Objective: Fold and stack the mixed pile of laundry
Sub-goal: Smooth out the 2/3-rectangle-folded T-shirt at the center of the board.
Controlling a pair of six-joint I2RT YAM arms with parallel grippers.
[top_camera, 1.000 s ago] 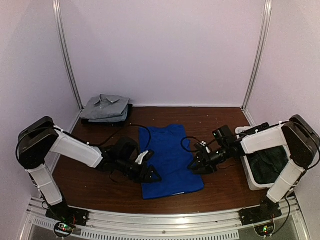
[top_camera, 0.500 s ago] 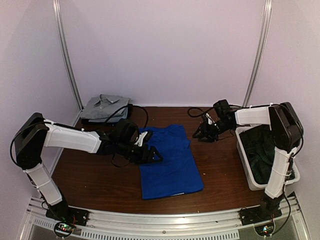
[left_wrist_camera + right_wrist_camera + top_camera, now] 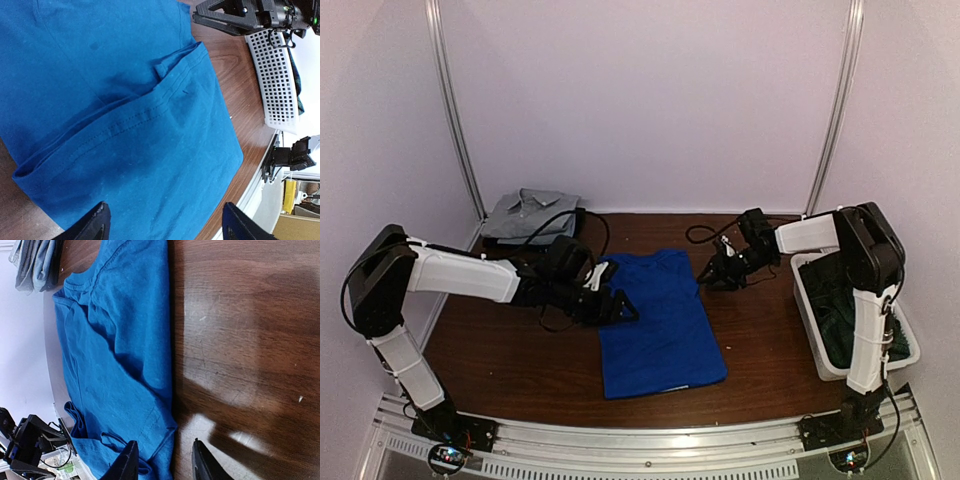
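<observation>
The royal-blue cotton T-shirt [image 3: 658, 325] is spread flat mid-way on the brown wooden table [image 3: 760, 345]. At its 9 o'clock edge the left gripper [image 3: 623, 306] is seen wide apart and empty. At 2 o'clock the right gripper [image 3: 712, 278] is parted, with nothing gripped.

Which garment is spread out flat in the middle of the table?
The blue shirt. The grey shirt sits folded at the back left corner, and the dark garment is in the white bin.

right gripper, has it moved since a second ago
Yes: the right gripper moved toward the back wall, from level with the middle of the white bin to level with its far end.
</observation>
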